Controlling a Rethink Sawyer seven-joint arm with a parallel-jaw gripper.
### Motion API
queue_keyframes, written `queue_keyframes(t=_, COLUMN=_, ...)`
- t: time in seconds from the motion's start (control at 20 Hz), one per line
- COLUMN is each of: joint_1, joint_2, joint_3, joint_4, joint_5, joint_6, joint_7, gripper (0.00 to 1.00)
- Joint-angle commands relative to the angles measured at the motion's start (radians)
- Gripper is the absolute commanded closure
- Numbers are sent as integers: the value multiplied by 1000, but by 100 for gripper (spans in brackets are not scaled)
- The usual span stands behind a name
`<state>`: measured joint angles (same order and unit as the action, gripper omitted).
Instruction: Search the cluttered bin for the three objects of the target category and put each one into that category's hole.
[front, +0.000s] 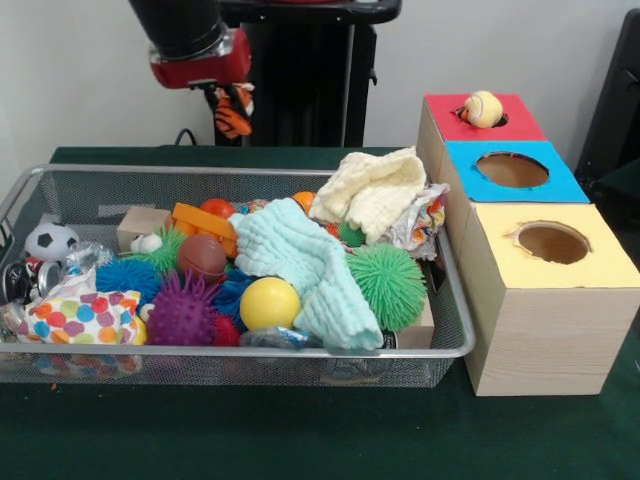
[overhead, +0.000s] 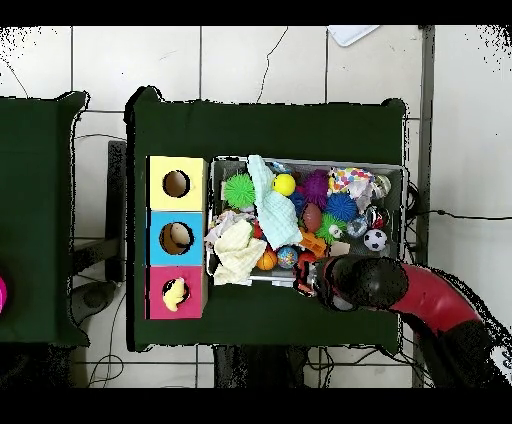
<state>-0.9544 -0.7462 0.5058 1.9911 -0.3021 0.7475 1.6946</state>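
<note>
I see my gripper (front: 233, 108) clamped on an orange striped tiger toy (front: 232, 118), raised above the wire bin's (front: 300, 352) far edge, well apart from the red box (front: 455, 122).

Orange-and-black striped toy (front: 232, 113); mint green cloth (front: 300, 262); red, blue, yellow boxes (front: 513, 172).

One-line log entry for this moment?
gripper: shut on tiger toy | above bin far edge | red box hole: yellow ball

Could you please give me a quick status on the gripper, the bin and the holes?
Gripper shut on tiger toy, raised behind wire bin. Small yellow toy sits in red box's hole; blue and yellow holes empty. Cloths drape the bin's clutter.
</note>
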Motion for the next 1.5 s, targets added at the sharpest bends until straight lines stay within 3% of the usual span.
queue_keyframes(t=0.05, joint_1=106, joint_2=40, joint_3=15, joint_4=102, joint_5=62, joint_6=-91, joint_7=167, gripper=100)
queue_keyframes(t=0.45, joint_1=151, joint_2=-66, joint_3=17, joint_4=238, joint_5=215, joint_6=-134, joint_7=218, gripper=100)
queue_keyframes(t=0.65, joint_1=187, joint_2=-125, joint_3=82, joint_4=340, joint_5=334, joint_6=-186, joint_7=237, gripper=100)
queue_keyframes(t=0.85, joint_1=213, joint_2=-144, joint_3=115, joint_4=389, joint_5=419, joint_6=-227, joint_7=233, gripper=100)
queue_keyframes(t=1.1, joint_1=269, joint_2=-178, joint_3=113, joint_4=415, joint_5=503, joint_6=-253, joint_7=240, gripper=100)
queue_keyframes(t=1.25, joint_1=271, joint_2=-152, joint_3=75, joint_4=401, joint_5=508, joint_6=-282, joint_7=221, gripper=100)
queue_keyframes(t=1.5, joint_1=342, joint_2=-102, joint_3=38, joint_4=386, joint_5=521, joint_6=-362, joint_7=240, gripper=100)
